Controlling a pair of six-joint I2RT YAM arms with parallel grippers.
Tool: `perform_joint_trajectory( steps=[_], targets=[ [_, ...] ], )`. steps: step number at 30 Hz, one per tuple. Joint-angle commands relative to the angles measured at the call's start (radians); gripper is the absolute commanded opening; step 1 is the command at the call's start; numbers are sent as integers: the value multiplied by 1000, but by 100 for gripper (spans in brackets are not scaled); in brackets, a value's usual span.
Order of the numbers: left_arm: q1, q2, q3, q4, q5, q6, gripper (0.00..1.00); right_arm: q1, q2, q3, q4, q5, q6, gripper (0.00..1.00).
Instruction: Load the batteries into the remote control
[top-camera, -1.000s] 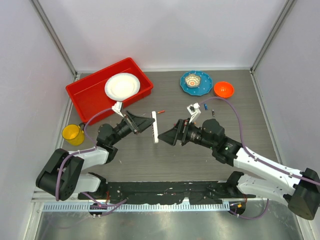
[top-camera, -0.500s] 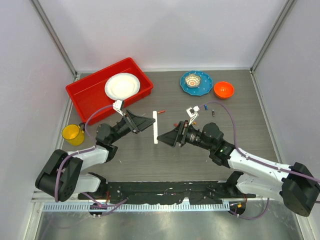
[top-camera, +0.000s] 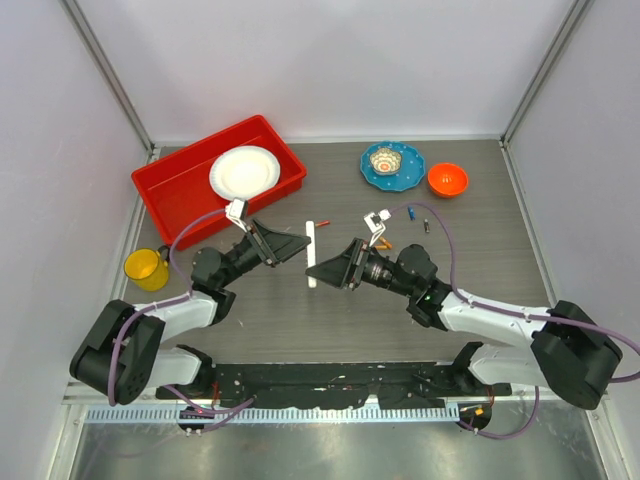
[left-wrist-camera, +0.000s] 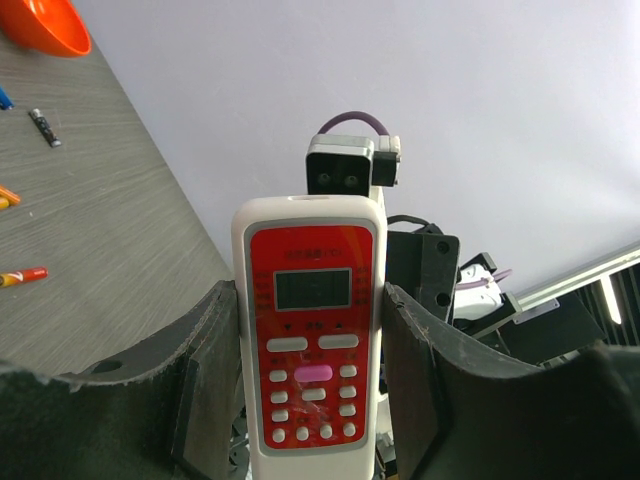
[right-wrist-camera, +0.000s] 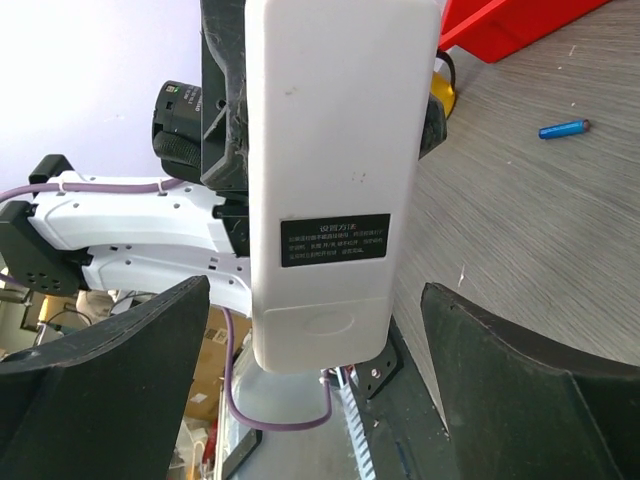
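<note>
Center table: your L gripper pinches the remote control by its sides; the R gripper, jaws spread wide, faces its white back w/o touching. Loose batteries dot the tabletop behind, bare wood running to the right edge. Red tray, back-left, holds a white plate; both arms are raised, angled inward.

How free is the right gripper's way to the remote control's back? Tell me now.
Probably free: the left gripper grips the remote control with its plain white back turned toward the open right gripper, and nothing shows between them.
</note>
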Motion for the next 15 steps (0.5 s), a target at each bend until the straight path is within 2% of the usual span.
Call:
perform_joint_trajectory(
  steps=[1, 8, 15],
  targets=[
    [-12, -26, 49, 259, -13, -2, 0, -4, 30, 13, 144, -51, 38, 91],
    [-27, -38, 63, 259, -24, -22, 0, -7, 89, -19, 318, -87, 95, 87],
    [-30, -44, 70, 259, -33, -31, 0, -10, 133, -31, 420, -126, 141, 75]
  ],
)
